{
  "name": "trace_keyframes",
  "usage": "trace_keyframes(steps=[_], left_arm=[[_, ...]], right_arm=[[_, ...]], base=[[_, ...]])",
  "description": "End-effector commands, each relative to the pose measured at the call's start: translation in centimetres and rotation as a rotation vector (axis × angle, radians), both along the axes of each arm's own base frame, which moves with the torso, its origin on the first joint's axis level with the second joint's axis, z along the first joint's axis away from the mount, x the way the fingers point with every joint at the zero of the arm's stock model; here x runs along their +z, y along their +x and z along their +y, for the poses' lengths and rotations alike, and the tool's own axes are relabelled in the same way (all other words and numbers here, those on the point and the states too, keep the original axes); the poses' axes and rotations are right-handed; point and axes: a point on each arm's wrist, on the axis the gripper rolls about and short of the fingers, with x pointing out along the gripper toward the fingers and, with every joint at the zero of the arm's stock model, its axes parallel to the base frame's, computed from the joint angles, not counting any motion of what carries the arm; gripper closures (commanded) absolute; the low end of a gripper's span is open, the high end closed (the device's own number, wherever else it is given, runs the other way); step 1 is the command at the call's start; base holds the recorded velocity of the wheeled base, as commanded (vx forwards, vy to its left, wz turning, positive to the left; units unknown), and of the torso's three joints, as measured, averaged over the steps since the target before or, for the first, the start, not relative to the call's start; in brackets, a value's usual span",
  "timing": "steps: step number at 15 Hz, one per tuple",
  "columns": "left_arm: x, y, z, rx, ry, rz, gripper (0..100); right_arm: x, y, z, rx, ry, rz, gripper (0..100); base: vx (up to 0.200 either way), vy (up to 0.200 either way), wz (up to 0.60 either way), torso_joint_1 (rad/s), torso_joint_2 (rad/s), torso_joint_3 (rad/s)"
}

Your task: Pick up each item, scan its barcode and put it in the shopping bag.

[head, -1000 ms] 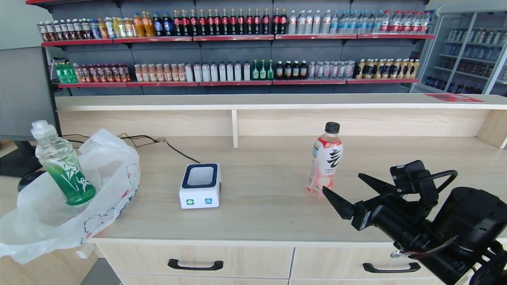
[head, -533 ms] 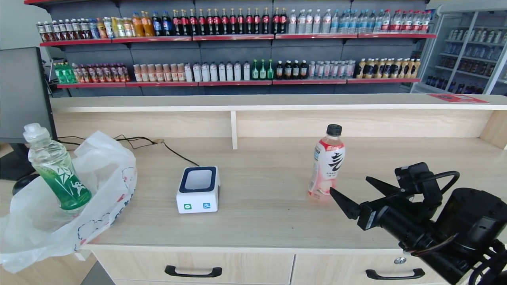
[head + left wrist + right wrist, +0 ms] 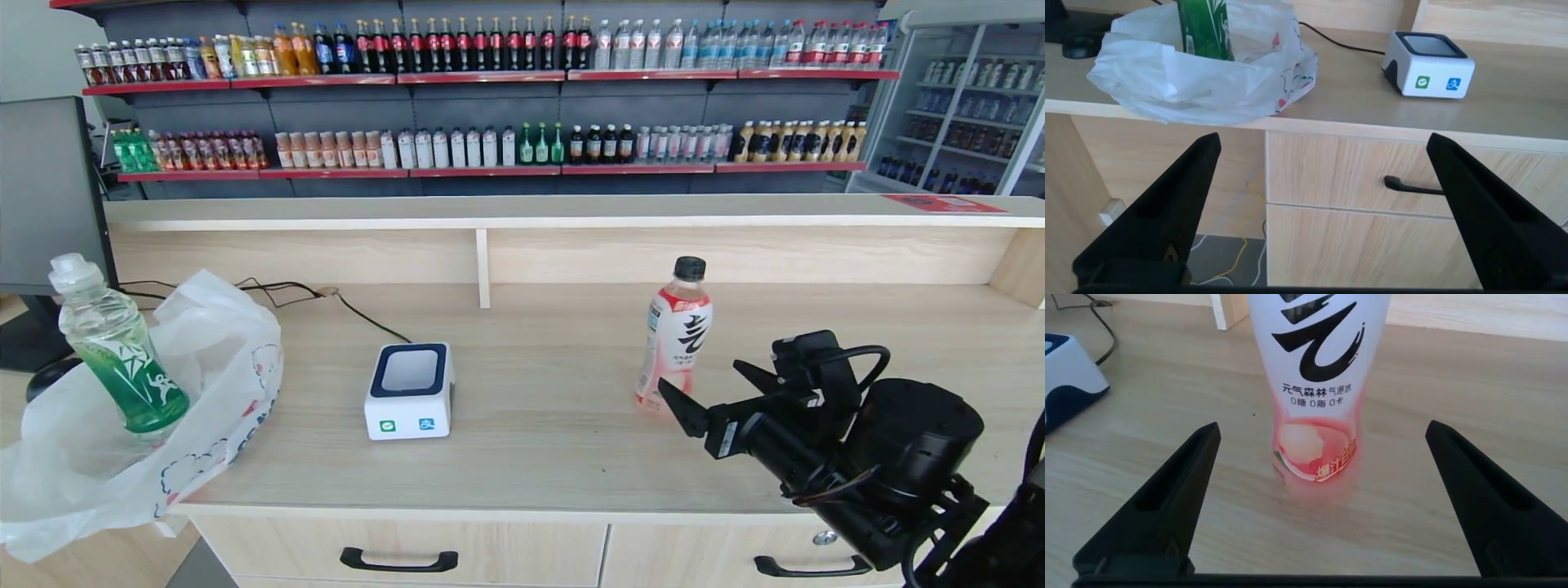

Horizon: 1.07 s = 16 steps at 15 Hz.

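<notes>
Right pincer [image 3: 699, 376], jaws wide, has edged in toward the pink drink bottle [image 3: 676, 335], which stands upright on the surface [image 3: 539, 449], lined up with the gap and ungripped. Grasp looks next, then scanner [image 3: 407, 390]. Green bottle [image 3: 122, 351] sits in shopping bag [image 3: 220, 359]. Left pincer [image 3: 1323, 143] wide, empty.

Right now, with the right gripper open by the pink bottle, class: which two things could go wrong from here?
1. The pink bottle stands upright and narrow. The open right gripper sits low by its base, so a finger might knock it over.
2. The shopping bag sags over the edge of the counter with the green bottle leaning inside; another bottle might drag it off.
</notes>
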Motion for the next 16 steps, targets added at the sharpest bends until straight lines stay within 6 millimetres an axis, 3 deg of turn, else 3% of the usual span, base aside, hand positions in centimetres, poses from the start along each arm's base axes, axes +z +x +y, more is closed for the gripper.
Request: trace_keyframes(steps=[1,9,16], left_arm=[[0.0,0.0,0.0,0.000,0.000,-0.001,0],[0.0,0.0,0.0,0.000,0.002,-0.002,0],[0.1,0.0,0.0,0.003,0.001,-0.005,0]], right_arm=[[-0.4,0.9,0.6,0.004,0.000,0.001,0],[-0.6,3.9,2.4,-0.061,0.074,-0.039,0],[-1.1,5.4,3.9,-0.087,0.095,-0.055,0]], base=[[0.000,0.000,0.00,0.000,0.00,0.000],[0.000,0.000,0.00,0.000,0.00,0.000],[0.000,0.000,0.00,0.000,0.00,0.000]])
